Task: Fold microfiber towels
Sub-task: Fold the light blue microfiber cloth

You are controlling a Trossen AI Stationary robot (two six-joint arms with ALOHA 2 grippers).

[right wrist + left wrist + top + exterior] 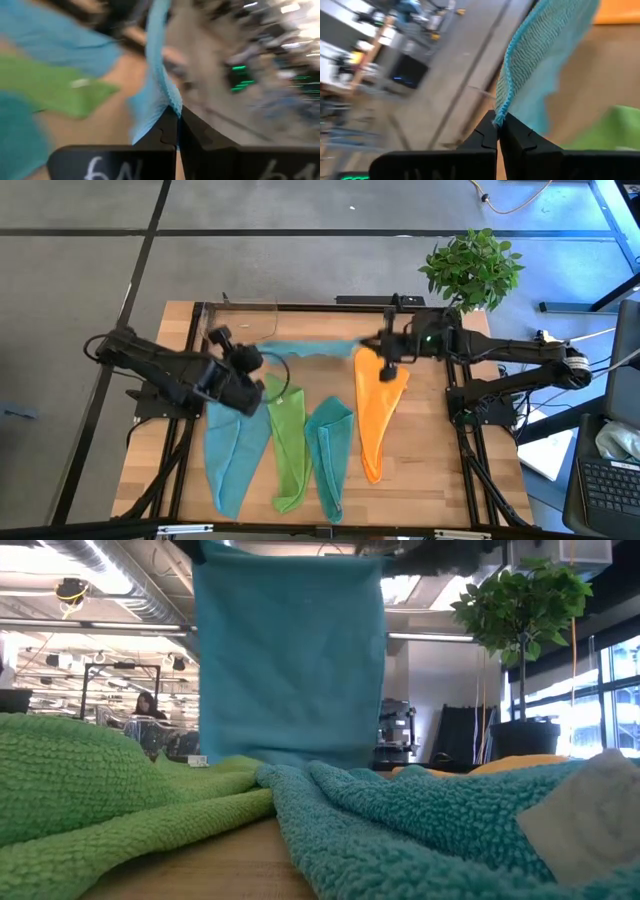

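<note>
A light blue microfiber towel (305,348) is held above the table's far half, spread between my two grippers. In the low view it hangs as a flat sheet (290,660), its lower edge hidden behind the towels in front. My left gripper (255,362) is shut on its left top corner. My right gripper (375,345) is shut on its right top corner. Lying flat on the table are another light blue towel (235,455), a lime green one (288,442), a teal one (330,455) and an orange one (378,415). My left gripper (497,127) pinches the hanging towel's corner (501,112) between its two fingers, right at the hemmed edge. The cloth runs away from the fingers toward the other arm. My right gripper (178,112) pinches the opposite top corner (172,102) between its two fingers, at the edge. The top edge (305,346) between the two grippers is nearly straight and the sheet hangs below it.
A potted plant (472,268) stands at the table's far right corner. A laptop (610,470) sits on a side stand at the right. The bare wooden tabletop (450,470) shows to the right of the orange towel. A person (143,705) is far off in the room.
</note>
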